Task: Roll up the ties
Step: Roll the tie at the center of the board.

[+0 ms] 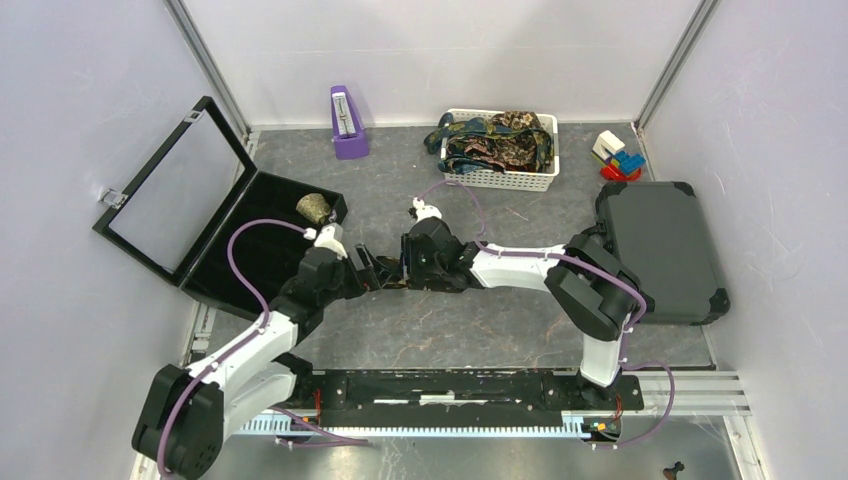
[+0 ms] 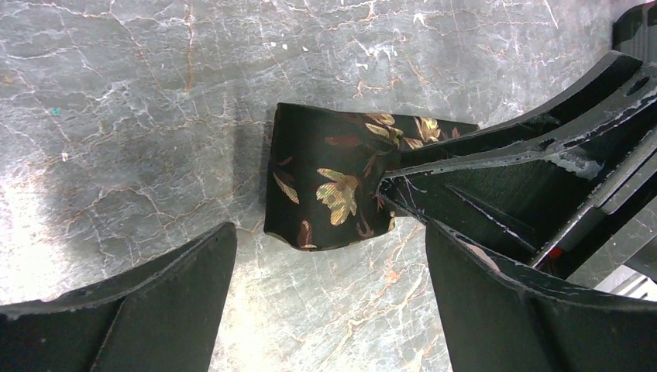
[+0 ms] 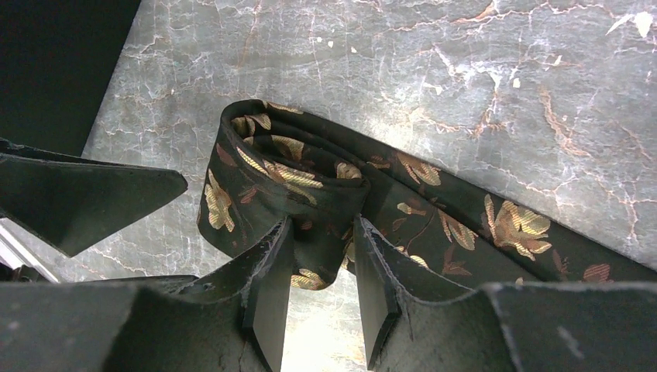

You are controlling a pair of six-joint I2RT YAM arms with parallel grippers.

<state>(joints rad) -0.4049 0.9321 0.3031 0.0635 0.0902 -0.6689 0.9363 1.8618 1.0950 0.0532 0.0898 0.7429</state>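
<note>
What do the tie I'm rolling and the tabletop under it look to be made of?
The tie: woven fabric, maybe silk or satiny polyester; gold floral threads catch light, folds are soft. The tabletop: glossy grey marble-pattern surface, probably laminate or vinyl; veins and glare show, real stone not excluded.

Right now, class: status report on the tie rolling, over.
Copy: left end effector open, facing the fold; right end effector shut on the tie, one end folded over; white basket well behind.
</note>
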